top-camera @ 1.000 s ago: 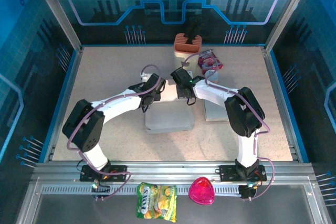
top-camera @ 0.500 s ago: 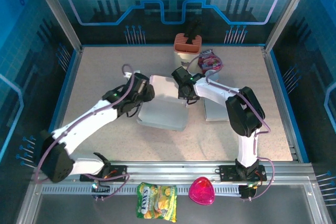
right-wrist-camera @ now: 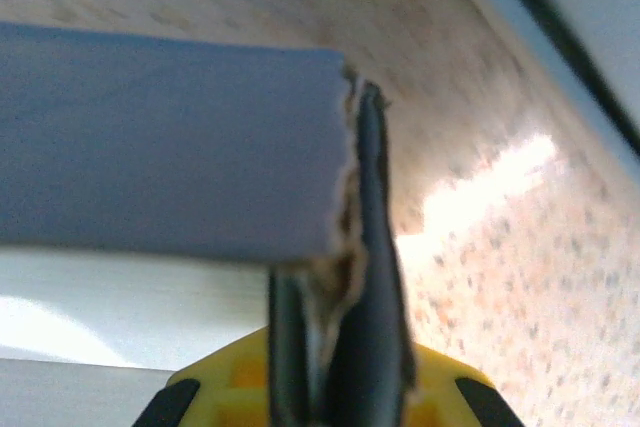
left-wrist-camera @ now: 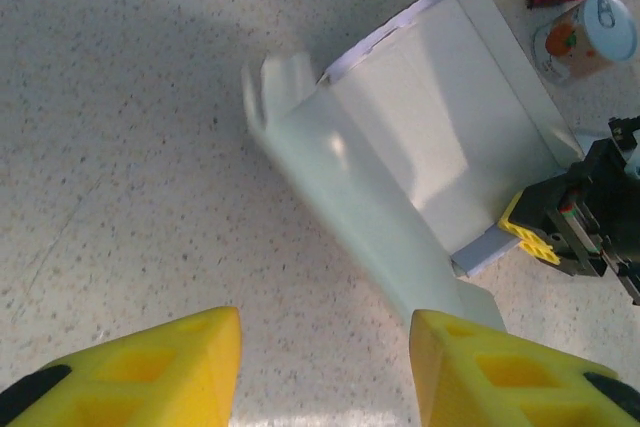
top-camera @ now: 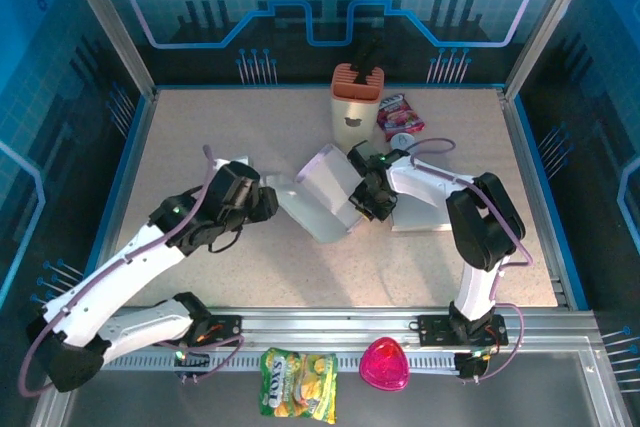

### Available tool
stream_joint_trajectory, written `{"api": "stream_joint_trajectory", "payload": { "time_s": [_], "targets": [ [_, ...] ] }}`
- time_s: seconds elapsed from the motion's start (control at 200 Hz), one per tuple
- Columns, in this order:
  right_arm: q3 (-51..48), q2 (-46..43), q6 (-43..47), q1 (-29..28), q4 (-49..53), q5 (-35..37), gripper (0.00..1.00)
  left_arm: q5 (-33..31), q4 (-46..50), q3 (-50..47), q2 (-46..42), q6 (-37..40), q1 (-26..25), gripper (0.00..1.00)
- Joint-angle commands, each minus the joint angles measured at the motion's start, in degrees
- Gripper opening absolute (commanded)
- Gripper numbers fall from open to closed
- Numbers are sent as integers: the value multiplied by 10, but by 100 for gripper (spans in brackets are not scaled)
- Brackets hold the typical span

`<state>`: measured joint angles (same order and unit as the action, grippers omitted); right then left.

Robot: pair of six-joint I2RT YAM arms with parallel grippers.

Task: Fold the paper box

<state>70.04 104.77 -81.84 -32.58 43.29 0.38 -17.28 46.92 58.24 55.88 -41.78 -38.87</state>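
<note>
The pale paper box (top-camera: 325,202) lies diagonally mid-table, open with its inside facing up. My right gripper (top-camera: 372,202) is shut on the box's right edge. The right wrist view shows its yellow fingers (right-wrist-camera: 335,347) pinching a torn grey cardboard flap (right-wrist-camera: 170,137). My left gripper (top-camera: 263,203) sits just left of the box and is open. In the left wrist view its yellow fingertips (left-wrist-camera: 325,367) have only bare table between them, the box (left-wrist-camera: 420,147) lies ahead, and the right gripper (left-wrist-camera: 570,232) is at the box's far corner.
An orange-topped container (top-camera: 356,97), a red snack packet (top-camera: 398,115) and a small can (top-camera: 402,142) stand behind the box. A flat grey board (top-camera: 420,212) lies under the right arm. A yellow snack bag (top-camera: 298,383) and a pink heart-shaped object (top-camera: 385,364) rest beyond the front rail.
My left gripper has let go of the box and drawn back to the left and nearer. My right gripper has swung the box round to a diagonal.
</note>
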Motion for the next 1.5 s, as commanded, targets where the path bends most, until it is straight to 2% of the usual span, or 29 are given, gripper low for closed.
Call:
{"api": "stream_joint_trajectory", "payload": {
  "time_s": [0.0,0.18,0.31,0.485,0.58,0.725,0.835,0.995,1.045,1.096,1.151,1.246,1.326,1.496],
  "targets": [
    [-8,7,-126,-12,66,-52,0,9,58,-26,-42,-23,-10,46],
    [11,-2,-204,-37,120,-43,0,24,28,-98,-76,-50,-16,42],
    [-7,9,-254,-59,91,-69,0,20,-12,-147,-79,-71,-27,37],
    [-27,26,-286,-87,37,-99,1,30,-61,-191,-79,-77,-30,36],
    [-41,18,-304,-101,4,-97,9,39,-101,-214,-51,-80,-29,36],
    [-38,-18,-279,-112,-9,-65,41,26,-159,-242,-23,-90,-27,36],
    [-18,-71,-209,-120,10,7,64,21,-182,-246,-15,-87,-18,36],
    [-10,-158,-48,-120,-5,93,75,41,-218,-257,3,-85,11,36],
    [-11,-179,7,-113,-8,122,71,53,-232,-263,13,-88,23,35],
    [-15,-192,66,-100,-10,150,57,64,-246,-267,28,-89,35,35],
    [-26,-197,132,-76,-24,159,45,71,-257,-268,48,-93,42,34],
    [-61,-192,250,-22,-106,118,28,89,-289,-273,84,-101,56,32],
    [-79,-171,313,15,-164,83,18,97,-316,-275,114,-108,67,30],
    [-26,-56,384,70,-184,-4,4,103,-371,-269,171,-116,85,28]
  ]
}}
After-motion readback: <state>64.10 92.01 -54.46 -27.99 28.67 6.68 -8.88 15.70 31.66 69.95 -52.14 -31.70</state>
